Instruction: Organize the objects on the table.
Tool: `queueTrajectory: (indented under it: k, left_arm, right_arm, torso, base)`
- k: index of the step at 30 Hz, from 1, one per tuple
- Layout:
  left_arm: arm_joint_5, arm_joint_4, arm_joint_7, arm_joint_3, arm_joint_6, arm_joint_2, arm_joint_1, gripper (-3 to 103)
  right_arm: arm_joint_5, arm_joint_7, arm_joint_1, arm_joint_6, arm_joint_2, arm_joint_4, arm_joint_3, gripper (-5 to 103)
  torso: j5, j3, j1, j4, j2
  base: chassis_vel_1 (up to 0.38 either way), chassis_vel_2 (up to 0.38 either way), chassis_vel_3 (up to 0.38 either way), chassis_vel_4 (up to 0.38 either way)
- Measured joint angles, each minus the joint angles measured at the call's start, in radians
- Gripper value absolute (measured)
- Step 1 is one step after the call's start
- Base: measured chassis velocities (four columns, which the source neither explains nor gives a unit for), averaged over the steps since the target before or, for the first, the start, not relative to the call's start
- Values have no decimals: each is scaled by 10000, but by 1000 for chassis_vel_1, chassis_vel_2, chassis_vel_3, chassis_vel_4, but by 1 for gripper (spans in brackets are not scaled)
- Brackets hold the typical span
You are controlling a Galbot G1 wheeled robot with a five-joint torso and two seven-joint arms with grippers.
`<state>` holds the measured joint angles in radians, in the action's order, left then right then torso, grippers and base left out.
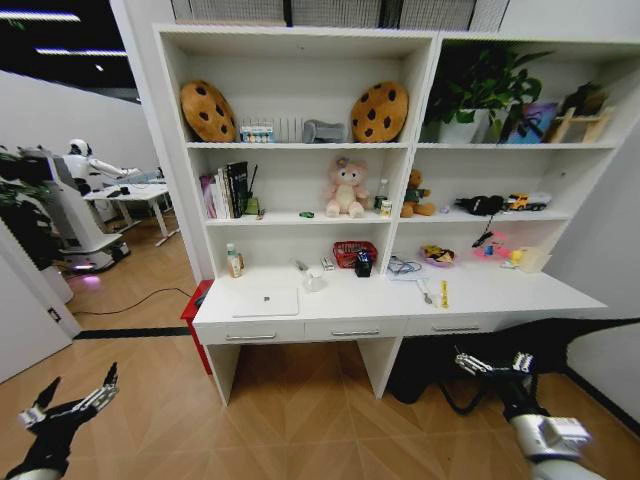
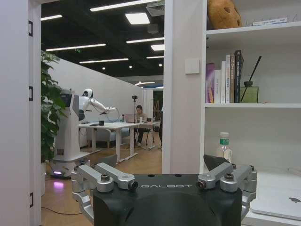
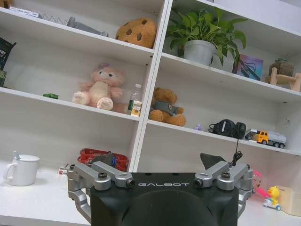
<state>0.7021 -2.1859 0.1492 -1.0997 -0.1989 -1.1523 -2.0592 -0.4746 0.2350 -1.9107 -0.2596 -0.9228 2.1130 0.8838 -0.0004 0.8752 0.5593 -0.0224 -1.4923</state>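
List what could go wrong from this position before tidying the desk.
1. The silver laptop lies close to the white desk's front edge, so a careless nudge might push it off.
2. A white mug, red wire basket and small clutter crowd the middle, so the open left gripper or right gripper could topple something when reaching in.

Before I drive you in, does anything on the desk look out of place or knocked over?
Nothing looks spilled or broken. The desk just holds loose clutter: a closed silver laptop at its left end, a white mug and small items scattered mid-desk. Both grippers, left and right, hang low, well short of it.
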Motion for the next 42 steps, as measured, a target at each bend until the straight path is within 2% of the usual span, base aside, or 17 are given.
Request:
queueTrajectory:
  k: [42]
  left_arm:
    - [0,0,0,0,0,0,0,100]
  right_arm:
    - [0,0,0,0,0,0,0,100]
  torso:
    - [0,0,-1,1,-1]
  base:
    - [0,0,0,0]
